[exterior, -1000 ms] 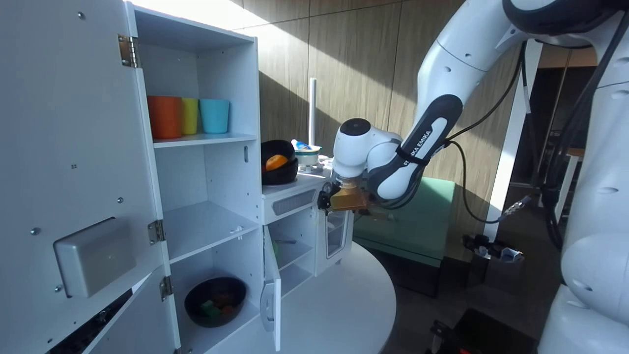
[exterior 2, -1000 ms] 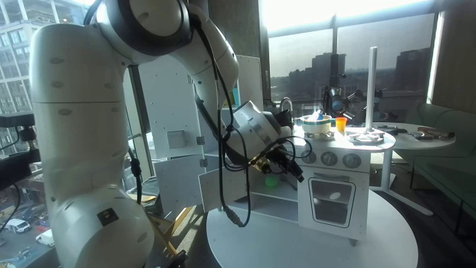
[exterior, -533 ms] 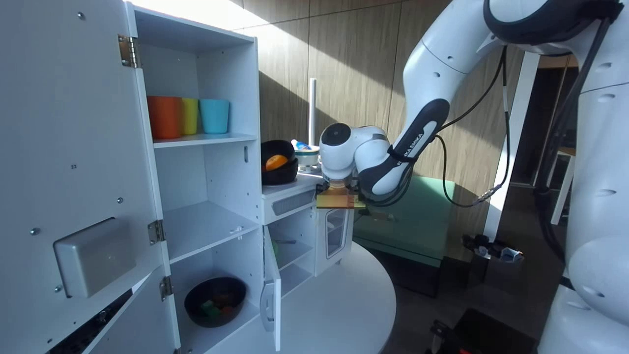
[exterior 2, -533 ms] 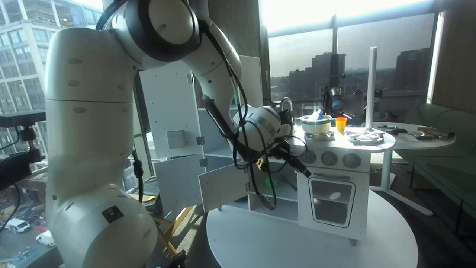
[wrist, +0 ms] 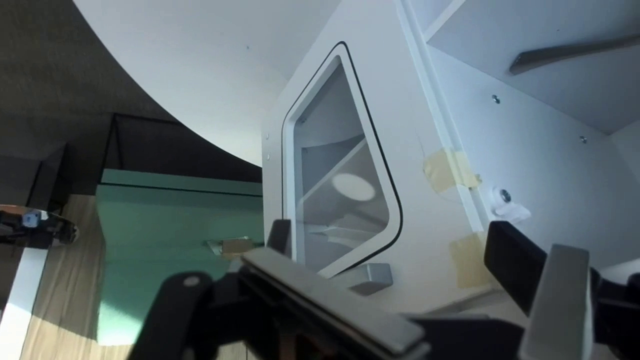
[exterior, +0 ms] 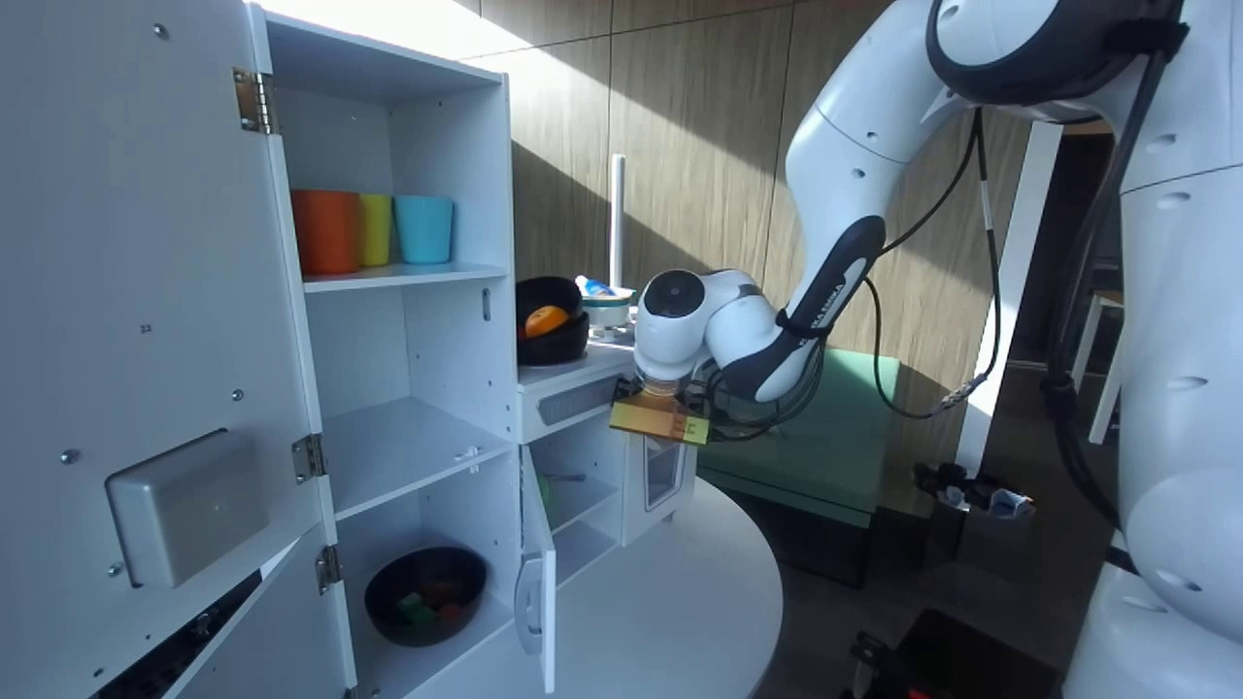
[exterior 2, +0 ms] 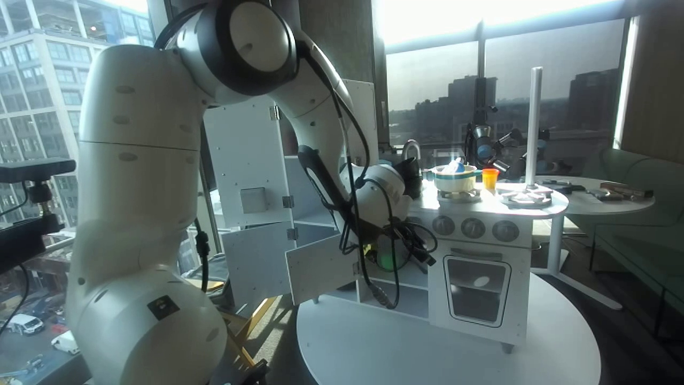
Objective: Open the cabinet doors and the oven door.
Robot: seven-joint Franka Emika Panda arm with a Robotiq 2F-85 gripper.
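The tall cabinet door (exterior: 126, 291) with a square grey inset stands open. A lower cabinet door (exterior: 277, 626) below it stands open too. Both also show in an exterior view (exterior 2: 243, 160). The small door (exterior: 539, 582) with a handle on the short unit is open. The oven door (exterior 2: 477, 291), with a dark-edged window, is shut. It fills the middle of the wrist view (wrist: 345, 165), its grey handle (wrist: 375, 277) lying between and beyond my fingers. My gripper (wrist: 395, 247) is open and empty, close before the oven door's handle edge. In an exterior view my gripper's fingertips (exterior: 660, 417) are hidden.
Black bowls (exterior: 554, 325), a pot (exterior 2: 454, 179), an orange cup (exterior 2: 490, 179) and a white pole (exterior 2: 534, 128) stand on the counter. Cups (exterior: 422, 230) and a black bowl (exterior: 427, 594) sit in the cabinet. The unit stands on a round white table (exterior 2: 427, 353). Cables (exterior 2: 395, 267) hang from my arm.
My arm has shifted a little before the short unit. The gripper has turned and sunk a little. The doors have not moved.
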